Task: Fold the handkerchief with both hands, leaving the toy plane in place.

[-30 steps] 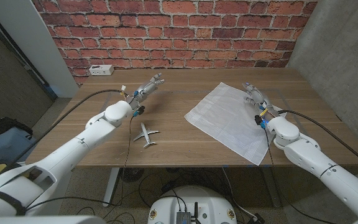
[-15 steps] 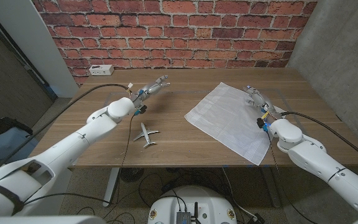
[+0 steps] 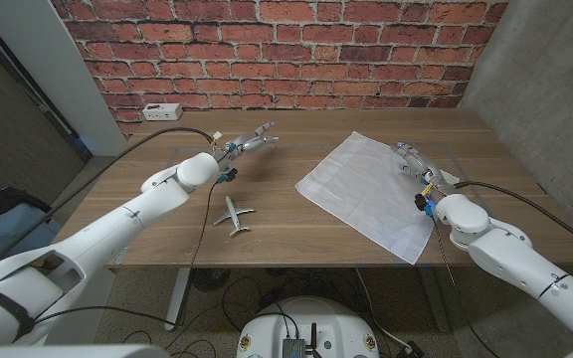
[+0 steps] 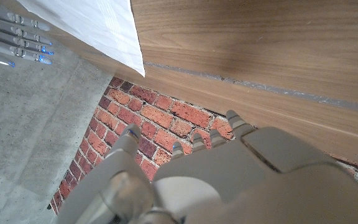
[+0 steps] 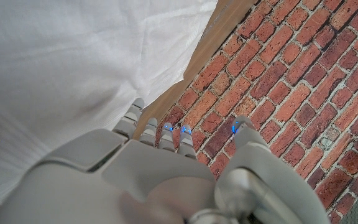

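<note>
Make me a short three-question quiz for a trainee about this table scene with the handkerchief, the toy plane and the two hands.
1. True or false: the handkerchief lies spread out, not yet folded.
2. Which hand is over the handkerchief's edge? A) left hand B) right hand
3. Fill in: the toy plane lies on the bare table, on the robot's ____ side of the handkerchief.

Key: 1 true; 2 B; 3 left.
</note>
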{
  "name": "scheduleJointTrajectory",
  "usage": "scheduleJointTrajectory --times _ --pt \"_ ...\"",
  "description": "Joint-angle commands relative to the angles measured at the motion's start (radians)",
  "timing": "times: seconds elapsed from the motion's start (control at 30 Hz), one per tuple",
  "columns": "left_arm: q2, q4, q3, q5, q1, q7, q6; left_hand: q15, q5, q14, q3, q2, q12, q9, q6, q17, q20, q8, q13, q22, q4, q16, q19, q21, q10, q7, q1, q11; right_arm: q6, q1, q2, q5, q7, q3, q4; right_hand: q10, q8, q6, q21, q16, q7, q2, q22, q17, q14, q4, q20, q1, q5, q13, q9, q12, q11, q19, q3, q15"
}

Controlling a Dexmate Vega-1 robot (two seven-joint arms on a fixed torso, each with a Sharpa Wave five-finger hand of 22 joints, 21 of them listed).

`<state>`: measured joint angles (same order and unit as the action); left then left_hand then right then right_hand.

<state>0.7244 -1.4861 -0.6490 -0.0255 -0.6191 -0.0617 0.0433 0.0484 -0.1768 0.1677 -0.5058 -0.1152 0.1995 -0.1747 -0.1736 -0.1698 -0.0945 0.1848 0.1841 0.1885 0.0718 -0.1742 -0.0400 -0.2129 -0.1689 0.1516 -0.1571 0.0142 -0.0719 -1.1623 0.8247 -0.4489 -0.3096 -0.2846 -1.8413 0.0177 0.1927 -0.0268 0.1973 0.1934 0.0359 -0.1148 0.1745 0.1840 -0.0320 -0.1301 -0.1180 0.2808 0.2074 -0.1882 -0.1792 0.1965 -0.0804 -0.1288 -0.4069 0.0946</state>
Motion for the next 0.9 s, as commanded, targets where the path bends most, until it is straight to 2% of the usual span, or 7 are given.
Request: scheduleJointTrajectory --times 0.03,0.6,0.73,0.77,0.9 --pt "0.024 -0.066 -0.023 -0.095 0.004 0.002 -0.042 -0.007 -0.003 0.036 -0.003 -0.003 -0.001 -0.004 -0.032 -0.004 -0.004 0.004 0.001 0.005 0.004 -0.001 -0.009 0.001 -0.1 -0.008 -0.007 -0.004 -0.077 -0.057 0.044 0.022 -0.045 0.023 -0.081 -0.007 0.004 -0.008 0.004 0.006 0.003 -0.001 0.002 0.001 0.004 -0.005 -0.007 0.01 -0.005 -0.002 -0.005 0.008 -0.004 -0.003 -0.004 0.002" --pt "0.049 -0.148 -0.033 -0.194 -0.014 0.0 -0.081 -0.01 -0.003 0.047 -0.005 -0.007 0.001 -0.004 -0.028 -0.003 -0.004 0.004 0.001 0.005 0.009 -0.001 -0.019 0.004 -0.101 -0.009 -0.012 0.001 -0.2 -0.164 0.104 0.06 -0.123 0.076 -0.226 -0.039 0.012 -0.04 0.005 0.008 -0.005 -0.013 0.002 0.001 0.015 -0.015 -0.002 0.032 -0.012 -0.002 -0.006 0.016 -0.012 -0.009 -0.015 -0.002" --pt "0.054 -0.161 -0.028 -0.198 -0.025 0.0 -0.079 -0.01 -0.003 0.047 -0.005 -0.007 0.0 -0.004 -0.031 -0.003 -0.004 0.002 0.002 0.005 0.009 -0.001 -0.02 0.003 -0.103 -0.007 -0.013 -0.002 -0.243 -0.185 0.121 0.078 -0.141 0.086 -0.266 -0.081 0.017 -0.065 0.011 0.013 -0.009 -0.018 0.002 0.001 0.033 -0.019 0.012 0.046 -0.019 -0.003 -0.006 0.027 -0.019 -0.029 -0.02 0.0" --pt "0.056 -0.163 -0.026 -0.199 -0.027 0.0 -0.079 -0.01 -0.003 0.047 -0.006 -0.007 0.0 -0.004 -0.033 -0.003 -0.003 0.001 0.002 0.005 0.01 -0.002 -0.02 0.003 -0.103 -0.006 -0.014 0.005 -0.251 -0.191 0.125 0.082 -0.144 0.089 -0.274 -0.087 0.017 -0.068 0.013 0.014 -0.009 -0.018 0.002 0.001 0.038 -0.019 0.016 0.048 -0.02 -0.003 -0.006 0.028 -0.021 -0.035 -0.021 -0.002" --pt "0.06 -0.174 -0.021 -0.201 -0.036 -0.001 -0.075 -0.01 -0.003 0.047 -0.006 -0.006 0.0 -0.004 -0.035 -0.003 -0.003 0.0 0.002 0.005 0.011 -0.002 -0.02 0.003 -0.104 -0.005 -0.015 0.005 -0.283 -0.21 0.132 0.095 -0.157 0.097 -0.303 -0.117 0.021 -0.091 0.015 0.02 -0.016 -0.02 0.003 0.001 0.06 -0.021 0.019 0.056 -0.023 -0.003 -0.006 0.035 -0.025 -0.045 -0.022 0.001"
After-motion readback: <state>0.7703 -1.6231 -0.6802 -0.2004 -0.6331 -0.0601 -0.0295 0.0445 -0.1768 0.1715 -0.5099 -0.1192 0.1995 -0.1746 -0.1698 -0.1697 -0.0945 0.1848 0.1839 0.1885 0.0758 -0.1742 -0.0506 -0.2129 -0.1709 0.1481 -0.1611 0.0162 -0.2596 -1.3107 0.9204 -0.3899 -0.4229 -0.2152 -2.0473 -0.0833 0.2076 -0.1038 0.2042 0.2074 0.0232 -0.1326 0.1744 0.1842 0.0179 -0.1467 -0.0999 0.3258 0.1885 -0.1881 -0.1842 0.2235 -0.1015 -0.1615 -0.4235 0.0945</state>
